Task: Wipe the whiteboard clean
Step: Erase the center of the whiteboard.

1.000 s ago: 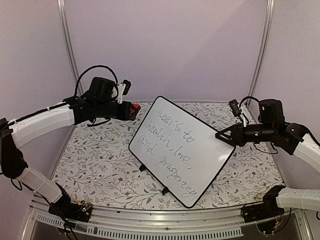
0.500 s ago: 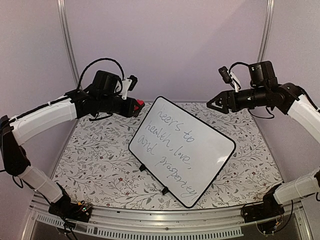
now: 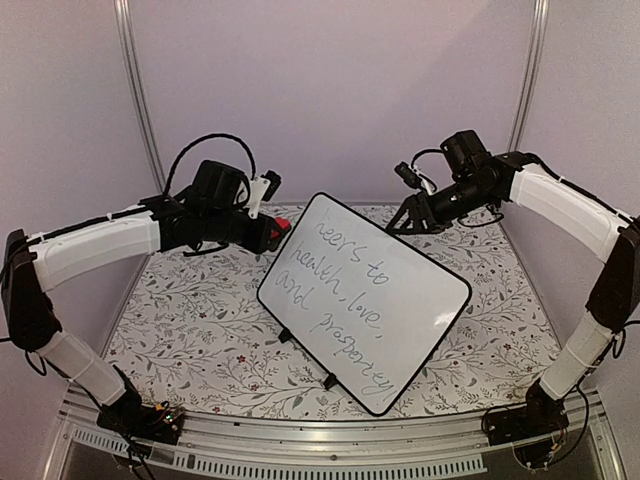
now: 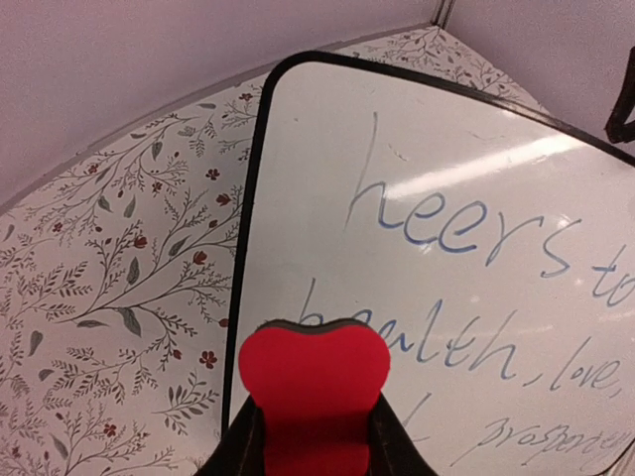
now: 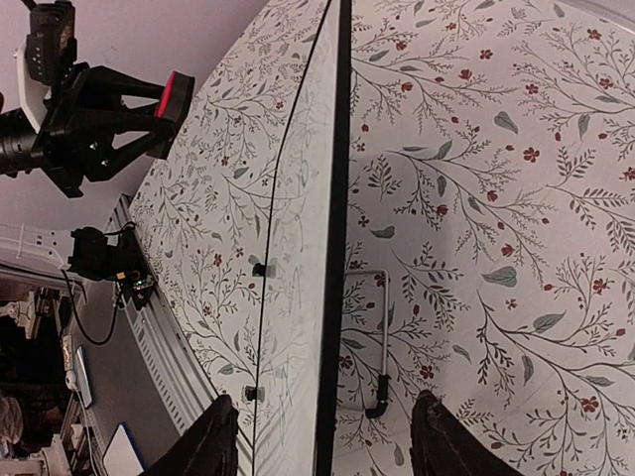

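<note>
My L claw (image 3: 272, 232) clamped on red eraser (image 4: 313, 372), upper left; R claw (image 3: 400, 222) wide, empty, by top edge of whiteboard (image 3: 370, 300), mid-frame on bench (image 3: 180, 330). Risk: board unbraced, so wipe pressure may slide/tip it.

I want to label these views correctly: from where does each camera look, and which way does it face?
Top external: above and behind the robot, facing forward and down on the table and whiteboard; left gripper and right gripper both show.
Left wrist: over the whiteboard's far corner, facing its writing; own fingers clamp the red eraser.
Right wrist: beyond the whiteboard, facing left and down along its edge toward the left arm; own open fingertips show.
Shared: all see the whiteboard.
</note>
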`<state>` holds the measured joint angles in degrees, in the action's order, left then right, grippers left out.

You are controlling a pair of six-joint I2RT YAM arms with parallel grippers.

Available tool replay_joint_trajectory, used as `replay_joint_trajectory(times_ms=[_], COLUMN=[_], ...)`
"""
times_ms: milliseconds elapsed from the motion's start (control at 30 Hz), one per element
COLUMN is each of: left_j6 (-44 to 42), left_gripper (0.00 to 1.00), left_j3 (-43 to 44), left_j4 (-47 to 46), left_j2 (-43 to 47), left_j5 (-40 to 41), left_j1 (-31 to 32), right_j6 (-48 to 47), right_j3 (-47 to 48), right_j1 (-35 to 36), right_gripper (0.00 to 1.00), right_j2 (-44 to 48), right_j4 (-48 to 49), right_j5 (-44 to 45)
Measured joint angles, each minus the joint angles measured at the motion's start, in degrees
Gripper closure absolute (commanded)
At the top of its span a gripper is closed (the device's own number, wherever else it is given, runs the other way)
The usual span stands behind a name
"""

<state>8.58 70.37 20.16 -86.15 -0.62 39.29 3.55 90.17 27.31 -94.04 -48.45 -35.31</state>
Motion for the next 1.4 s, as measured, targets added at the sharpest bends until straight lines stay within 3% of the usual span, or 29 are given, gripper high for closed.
replay_joint_trajectory(times_ms=[300,500,833,1233,1400], left_j6=[0.0,0.0,0.0,-1.1,-1.7], left_gripper=[0.93,0.93,0.93,0.94,0.94], left_j3=[-3.0,-3.1,-3.1,12.4,9.7], left_j4=[-2.3,-3.6,-4.5,-1.4,-3.9], left_j2=[1.0,1.3,1.3,-3.5,-3.4], left_j5=[0.0,0.0,0.0,2.7,2.5], left_j1=[0.0,0.0,0.0,0.4,1.0], right_j6=[0.6,0.9,2.1,3.6,4.1], right_j3=[-1.2,-1.3,1.7,9.1,9.6], right_j1=[0.4,1.6,3.0,8.5,9.1], right_gripper=[0.56,0.77,1.00,1.00,1.00], right_j2=[-0.6,-0.6,-2.6,-5.1,-5.1], right_j4=[-0.9,-1.7,-4.9,-9.0,-9.6], right_j5=[-3.6,-3.7,-2.6,1.3,2.3])
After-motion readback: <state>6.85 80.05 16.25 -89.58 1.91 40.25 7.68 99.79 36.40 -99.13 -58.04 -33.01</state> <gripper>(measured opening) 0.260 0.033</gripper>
